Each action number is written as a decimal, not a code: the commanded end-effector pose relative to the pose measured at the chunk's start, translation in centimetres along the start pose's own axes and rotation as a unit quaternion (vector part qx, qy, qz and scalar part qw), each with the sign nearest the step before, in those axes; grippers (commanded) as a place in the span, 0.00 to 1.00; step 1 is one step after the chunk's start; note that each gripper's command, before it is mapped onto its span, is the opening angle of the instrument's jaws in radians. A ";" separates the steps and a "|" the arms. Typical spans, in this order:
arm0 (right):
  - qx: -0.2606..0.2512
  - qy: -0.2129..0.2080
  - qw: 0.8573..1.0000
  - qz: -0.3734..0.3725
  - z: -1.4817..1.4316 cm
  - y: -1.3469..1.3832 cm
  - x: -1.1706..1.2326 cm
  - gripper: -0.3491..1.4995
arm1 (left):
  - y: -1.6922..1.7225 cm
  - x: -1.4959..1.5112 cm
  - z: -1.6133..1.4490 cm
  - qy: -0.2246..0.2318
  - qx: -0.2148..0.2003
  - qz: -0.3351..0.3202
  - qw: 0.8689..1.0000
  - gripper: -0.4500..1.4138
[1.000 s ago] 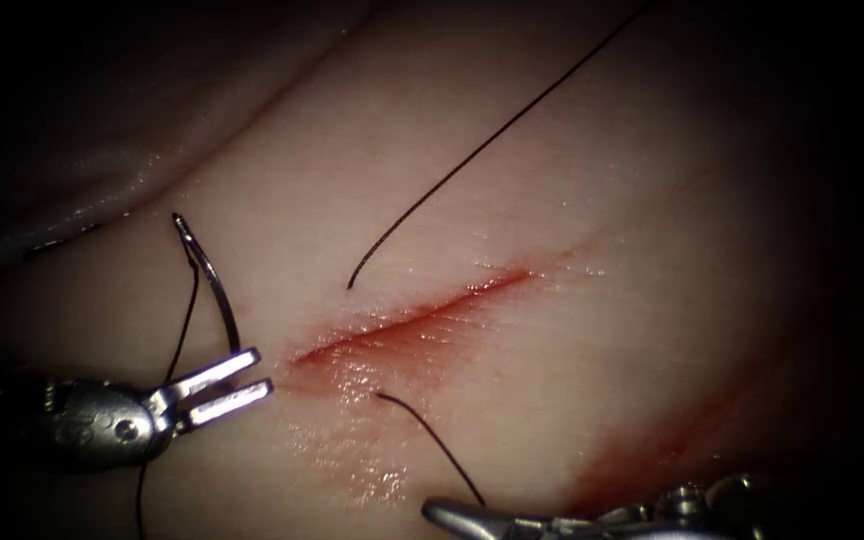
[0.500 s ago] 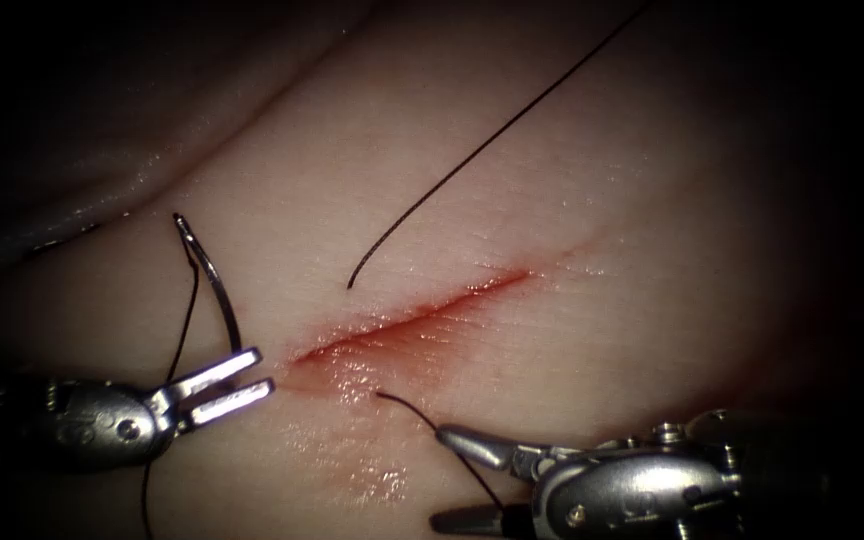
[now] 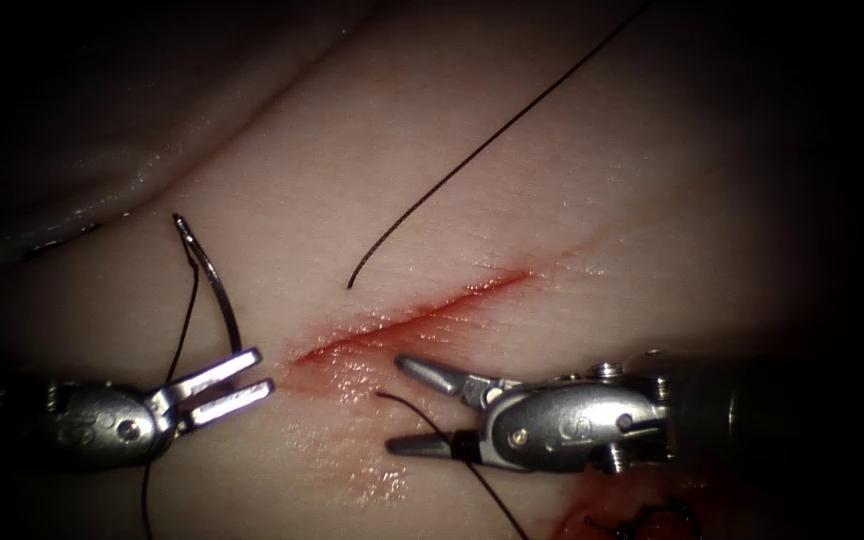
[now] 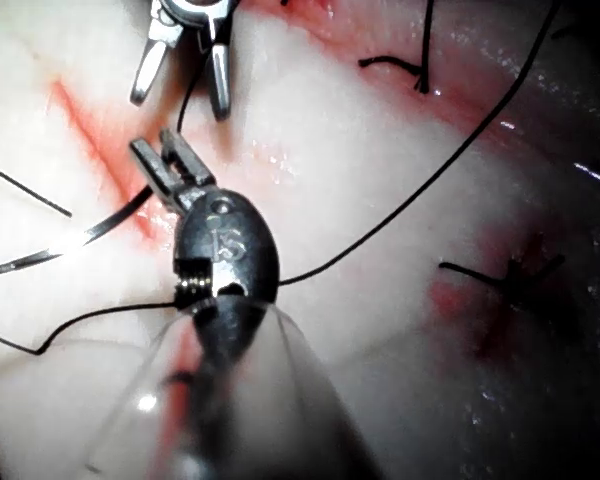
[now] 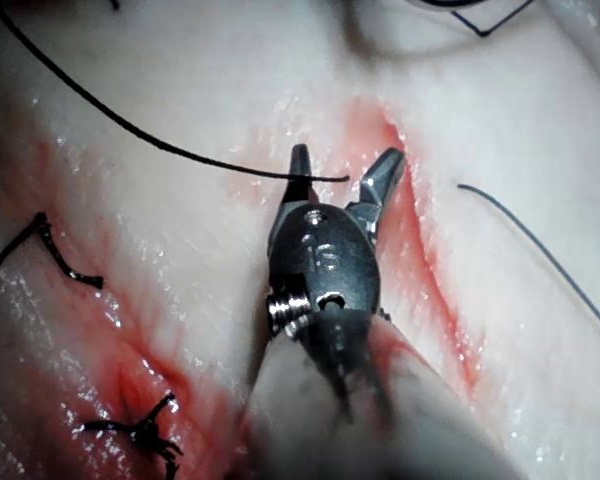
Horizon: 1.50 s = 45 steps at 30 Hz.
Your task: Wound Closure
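The cut (image 3: 422, 315) runs slantwise across the tissue (image 3: 552, 200). My left tool (image 3: 262, 370) lies left of the cut, jaws shut on the curved needle (image 3: 214, 285) near one end. The needle stands free of the tissue, with thread (image 3: 180, 340) trailing from its far end. A long thread (image 3: 502, 125) enters the tissue above the cut. A short strand (image 3: 422, 415) comes out below the cut and passes between the open jaws of my right tool (image 3: 399, 404). In the right wrist view, the same open jaws (image 5: 345, 153) straddle a thread end (image 5: 310, 177).
Red fluid (image 3: 352, 345) wets the cut's near end. A tied stitch with cut ends (image 3: 642, 520) sits behind the right tool, and two dark knots (image 5: 145, 435) (image 5: 50, 250) lie on reddened tissue. The right tool (image 4: 180, 105) is just beyond my left jaws (image 4: 156, 143).
The right tool has come up and leftward from the lower edge, and its jaws have opened around the short strand below the cut. The left tool and needle have stayed still.
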State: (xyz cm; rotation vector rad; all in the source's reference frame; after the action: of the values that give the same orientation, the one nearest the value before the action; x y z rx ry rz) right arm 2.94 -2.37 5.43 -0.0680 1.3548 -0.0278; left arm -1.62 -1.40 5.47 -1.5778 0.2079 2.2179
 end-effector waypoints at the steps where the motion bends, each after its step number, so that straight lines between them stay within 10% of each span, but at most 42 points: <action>1: 0.000 0.002 1.000 -0.001 0.10 -0.05 -0.05 0.83 | 0.07 -0.05 0.04 0.000 -0.001 -0.001 1.000 0.00; 3: 0.000 0.003 1.000 -0.002 0.09 -0.07 -0.06 0.74 | 0.07 -0.05 0.04 -0.001 -0.002 -0.001 1.000 0.00; 4: 0.002 0.005 1.000 -0.004 0.05 -0.09 -0.07 0.35 | 0.07 -0.05 0.04 -0.001 -0.001 -0.001 1.000 0.00; 6: 0.006 0.008 1.000 -0.004 0.02 -0.10 -0.08 0.00 | 0.07 -0.05 0.04 -0.001 -0.001 -0.001 1.000 0.00; 23: 0.040 0.016 0.999 -0.008 -0.24 -0.28 0.03 0.00 | 0.07 -0.05 0.04 -0.001 -0.001 -0.001 1.000 0.00; 44: 0.183 -0.004 0.982 -0.045 -0.75 -1.34 1.33 0.00 | 0.07 -0.05 0.05 -0.002 -0.001 -0.001 1.000 0.00; 45: 0.158 0.016 0.987 -0.033 -0.71 -1.18 1.36 0.15 | 0.08 -0.05 0.05 -0.002 -0.001 -0.001 1.000 0.00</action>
State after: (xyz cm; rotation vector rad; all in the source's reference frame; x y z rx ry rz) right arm 2.48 -3.66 3.99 0.1638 1.3507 -0.3213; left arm -1.63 -1.40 5.46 -1.5750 0.2068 2.2205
